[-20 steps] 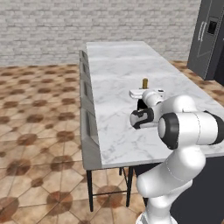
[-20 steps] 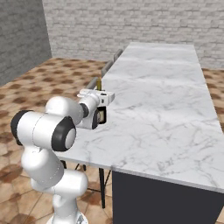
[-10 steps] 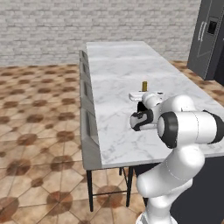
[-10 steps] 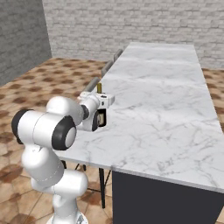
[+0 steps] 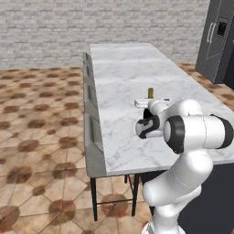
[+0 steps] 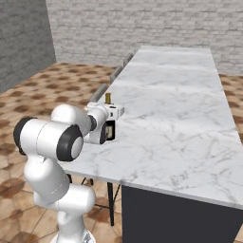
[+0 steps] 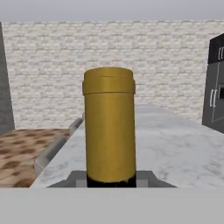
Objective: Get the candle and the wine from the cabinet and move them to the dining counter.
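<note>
White jointed arm with dark bands

The arm (image 5: 192,132) is built of glossy white rounded segments, thick and tube-like, with bulbous elbows. Dark charcoal rings mark the joints, one wide band circling the big horizontal link. Its lower links swell into a curved white column. At the wrist sits a flat white flange, and the gripper (image 6: 110,130) beyond it is a flat white hand with small dark fingers.
</note>
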Robot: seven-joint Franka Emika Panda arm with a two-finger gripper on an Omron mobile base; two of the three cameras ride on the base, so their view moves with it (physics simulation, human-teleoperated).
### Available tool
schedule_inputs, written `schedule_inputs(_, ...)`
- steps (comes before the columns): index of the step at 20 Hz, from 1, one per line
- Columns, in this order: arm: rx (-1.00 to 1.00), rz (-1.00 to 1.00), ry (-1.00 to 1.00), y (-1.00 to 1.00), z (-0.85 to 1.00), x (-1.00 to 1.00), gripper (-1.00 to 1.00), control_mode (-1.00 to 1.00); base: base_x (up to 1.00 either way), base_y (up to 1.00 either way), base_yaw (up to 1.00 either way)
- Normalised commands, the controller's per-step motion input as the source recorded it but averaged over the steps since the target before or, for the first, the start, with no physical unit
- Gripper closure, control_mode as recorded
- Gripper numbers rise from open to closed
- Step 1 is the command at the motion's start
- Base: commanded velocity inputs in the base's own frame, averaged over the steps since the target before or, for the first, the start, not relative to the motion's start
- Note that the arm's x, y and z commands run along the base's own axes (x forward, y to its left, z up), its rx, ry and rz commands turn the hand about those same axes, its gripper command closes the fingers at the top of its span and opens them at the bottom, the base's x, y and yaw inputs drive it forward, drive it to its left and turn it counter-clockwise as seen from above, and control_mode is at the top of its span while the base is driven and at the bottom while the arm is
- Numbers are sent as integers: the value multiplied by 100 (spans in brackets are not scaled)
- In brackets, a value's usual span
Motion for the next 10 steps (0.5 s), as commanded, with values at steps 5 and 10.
schedule_inputs(5,0,0,0,0,-19,0,100,-100,0,0,0)
schedule_inputs(10,0,0,-1,0,-23,0,100,-100,0,0,0)
